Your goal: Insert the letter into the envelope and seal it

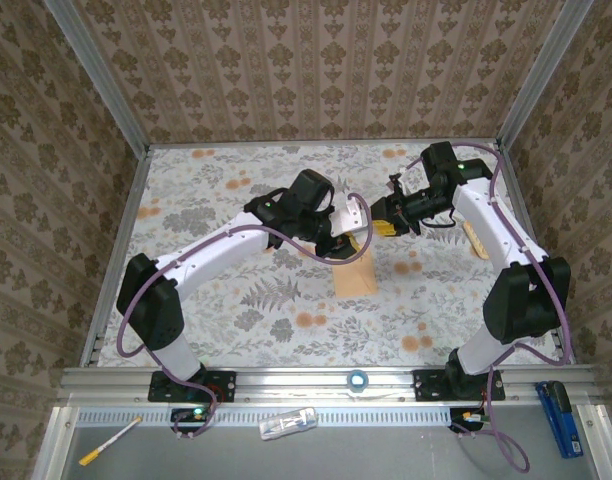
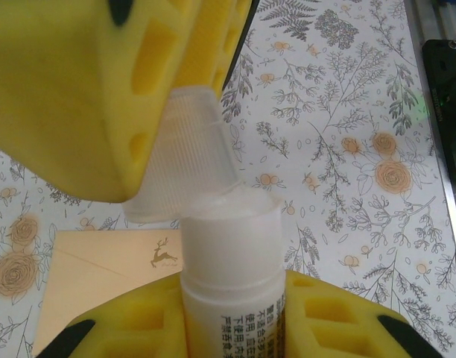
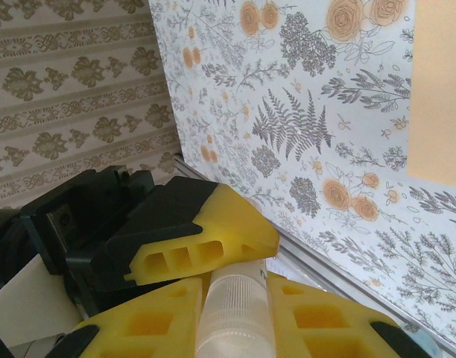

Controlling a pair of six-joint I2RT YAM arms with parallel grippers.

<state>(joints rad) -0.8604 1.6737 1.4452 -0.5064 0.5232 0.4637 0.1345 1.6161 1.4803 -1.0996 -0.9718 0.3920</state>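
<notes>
STATE: left tool (image 2: 232, 306) clamped on glue tube (image 2: 229, 246); right tool (image 3: 235, 298) clamped on its ribbed cap (image 3: 235, 317), which sits tilted against the tube mouth | ENVELOPE (image 2: 101, 276): flat on counter (image 2: 347, 149), beneath left tool | RISK: a skewed pull may twist the tube in the pads; a loose cap or tube could drop onto the envelope

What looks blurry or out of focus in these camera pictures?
Left wrist view: the right gripper's fingers and the cap close to the lens look soft; the tablecloth is sharp. Right wrist view: the cap is slightly soft, the tablecloth print crisp. Top view: even light, soft shadows.
</notes>
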